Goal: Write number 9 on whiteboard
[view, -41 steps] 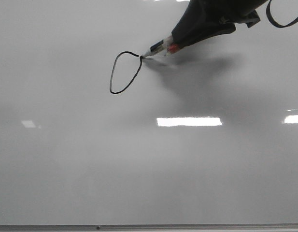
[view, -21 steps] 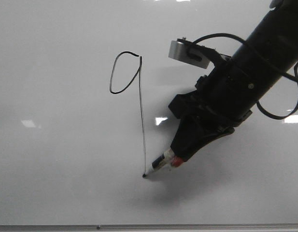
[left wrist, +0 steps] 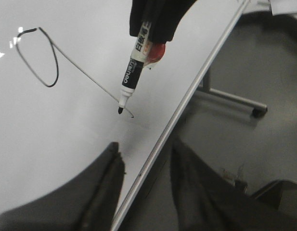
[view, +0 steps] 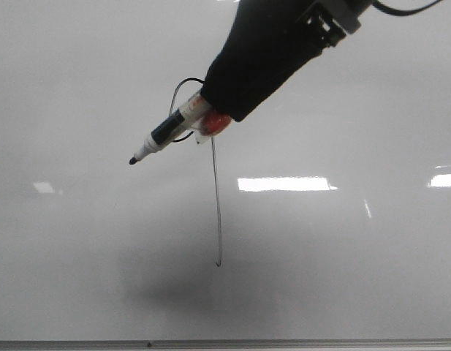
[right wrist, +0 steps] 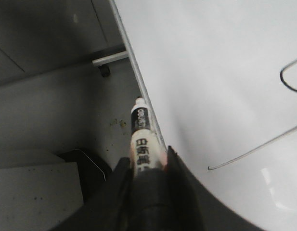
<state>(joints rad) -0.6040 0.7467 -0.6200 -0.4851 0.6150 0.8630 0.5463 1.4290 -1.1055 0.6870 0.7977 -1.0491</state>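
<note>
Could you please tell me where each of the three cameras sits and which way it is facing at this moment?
Front view: faces forward over the whiteboard; shows the number 9 and the right end effector holding the marker.
Left wrist view: on the left arm, over the board's metal edge; its own left end effector is open, the right one beyond it.
Right wrist view: on the right arm, looking along the gripped marker, board edge and floor.
All three views share the marker and the 9's tail.

The front view looks forward and down over the whiteboard [view: 101,278] from close range. Each wrist view looks along its own tool at the board's metal edge strip [left wrist: 196,84] and floor beyond. All three share the number 9 [view: 216,212].
</note>
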